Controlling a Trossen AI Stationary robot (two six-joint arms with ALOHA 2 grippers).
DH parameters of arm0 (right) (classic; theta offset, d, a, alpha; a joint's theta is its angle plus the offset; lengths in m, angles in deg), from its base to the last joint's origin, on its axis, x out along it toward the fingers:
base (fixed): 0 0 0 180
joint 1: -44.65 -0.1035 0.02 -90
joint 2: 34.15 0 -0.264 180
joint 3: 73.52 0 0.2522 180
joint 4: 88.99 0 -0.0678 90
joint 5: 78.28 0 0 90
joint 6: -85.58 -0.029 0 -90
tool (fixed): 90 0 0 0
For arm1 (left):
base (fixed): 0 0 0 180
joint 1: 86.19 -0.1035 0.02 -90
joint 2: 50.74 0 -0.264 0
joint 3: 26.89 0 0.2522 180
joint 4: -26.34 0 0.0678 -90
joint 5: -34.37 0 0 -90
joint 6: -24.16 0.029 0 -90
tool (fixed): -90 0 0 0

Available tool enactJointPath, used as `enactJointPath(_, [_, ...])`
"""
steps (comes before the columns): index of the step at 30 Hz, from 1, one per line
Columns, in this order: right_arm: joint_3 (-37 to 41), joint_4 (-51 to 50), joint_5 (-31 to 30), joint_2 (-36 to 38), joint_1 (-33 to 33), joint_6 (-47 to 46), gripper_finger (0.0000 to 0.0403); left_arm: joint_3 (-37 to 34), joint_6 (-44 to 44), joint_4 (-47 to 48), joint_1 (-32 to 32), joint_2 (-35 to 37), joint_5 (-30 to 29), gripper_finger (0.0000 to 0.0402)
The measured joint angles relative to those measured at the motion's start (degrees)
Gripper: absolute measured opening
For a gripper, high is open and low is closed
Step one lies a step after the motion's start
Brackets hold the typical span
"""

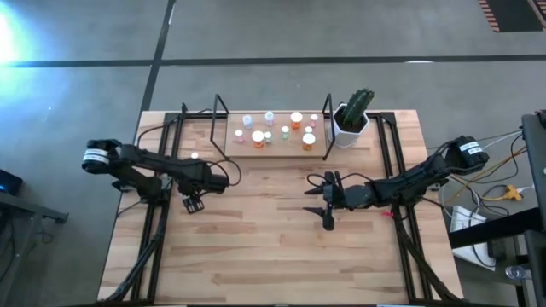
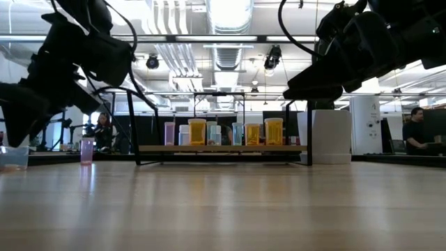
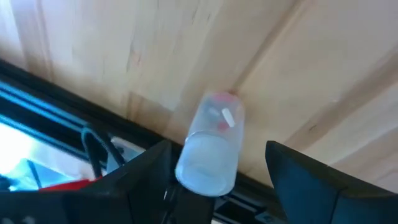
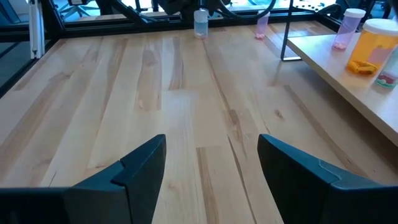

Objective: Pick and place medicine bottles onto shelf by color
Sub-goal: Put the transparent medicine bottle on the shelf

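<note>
- High view, nearest part of the table: bare wood, with black rails running along both sides.
- Right gripper hangs over the middle of the table, right of centre, with its jaws spread and nothing between them; the right wrist view shows only bare boards between its fingers.
- Left gripper is over the left part of the table, jaws released. In the left wrist view a small clear bottle stands upright between the fingers, near the rail, with a gap on each side.
- That bottle shows as a small white dot just beyond the left arm; a pink bottle stands near it on the table.
- Farther back, the shelf sits at the far middle, carrying orange, pink and pale blue bottles in a row.
- Farthest right of the shelf, just beside it, stands a white pot with a cactus.
</note>
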Motion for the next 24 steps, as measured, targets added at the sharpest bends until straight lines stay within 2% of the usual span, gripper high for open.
enactJointPath(13, [0.0,0.0,0.0,0.0,0.0,0.0,0.0244,-1.9,3.3,-1.4,0.0,-0.2,3.8,0.0238])
enactJointPath(24, [0.0,0.0,0.0,0.0,0.0,0.0,0.0244,-2.3,4.3,-1.2,0.0,-0.2,4.7,0.0138])
